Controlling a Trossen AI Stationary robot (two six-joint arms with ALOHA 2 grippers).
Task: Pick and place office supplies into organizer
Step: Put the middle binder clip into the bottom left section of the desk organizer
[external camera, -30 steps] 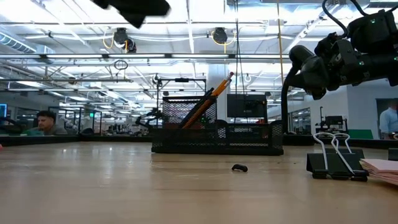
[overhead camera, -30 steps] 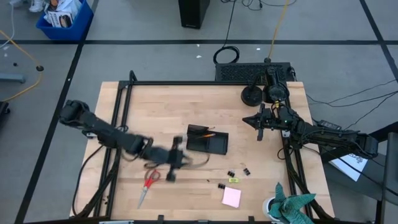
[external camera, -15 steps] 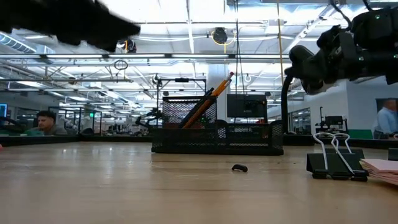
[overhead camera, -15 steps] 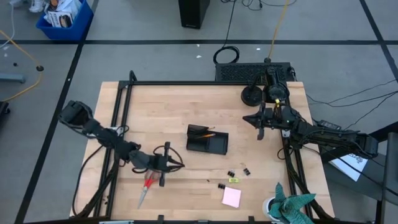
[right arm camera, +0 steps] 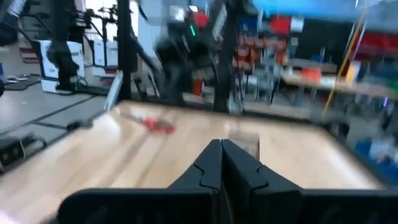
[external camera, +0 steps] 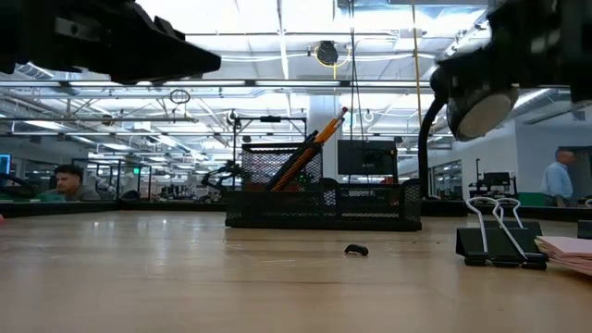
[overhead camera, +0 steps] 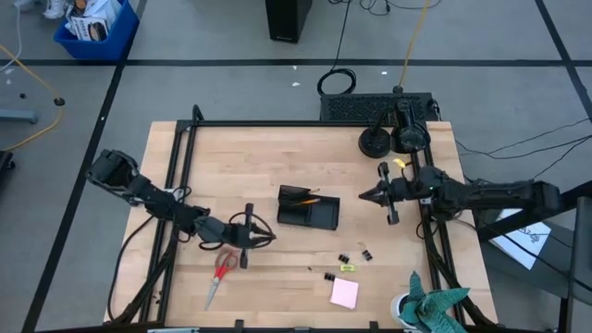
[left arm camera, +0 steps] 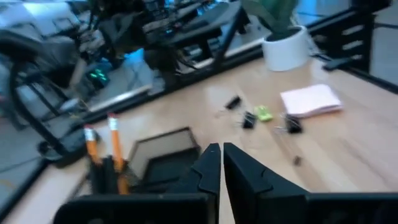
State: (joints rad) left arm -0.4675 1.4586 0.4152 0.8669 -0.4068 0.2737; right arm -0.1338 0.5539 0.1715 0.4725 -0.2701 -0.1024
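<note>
High view shows the left gripper (overhead camera: 248, 237), fingers together and empty, just beside the scissors (overhead camera: 220, 274), so descending like this risks shoving them aside.

No readable text anywhere in these views

The printed items in the blue bin (overhead camera: 95, 26) on the floor and the white sheet (overhead camera: 518, 242) beside the table's right edge both carry dark marks, but none resolves into letters or numbers; the pink sticky-note pad (overhead camera: 344, 293), the small yellow pad (overhead camera: 348, 268) and the organizer (overhead camera: 309, 207) show no lettering, and the screens and coloured lights in the room behind the table in the low view and both wrist views are too blurred to read
</note>
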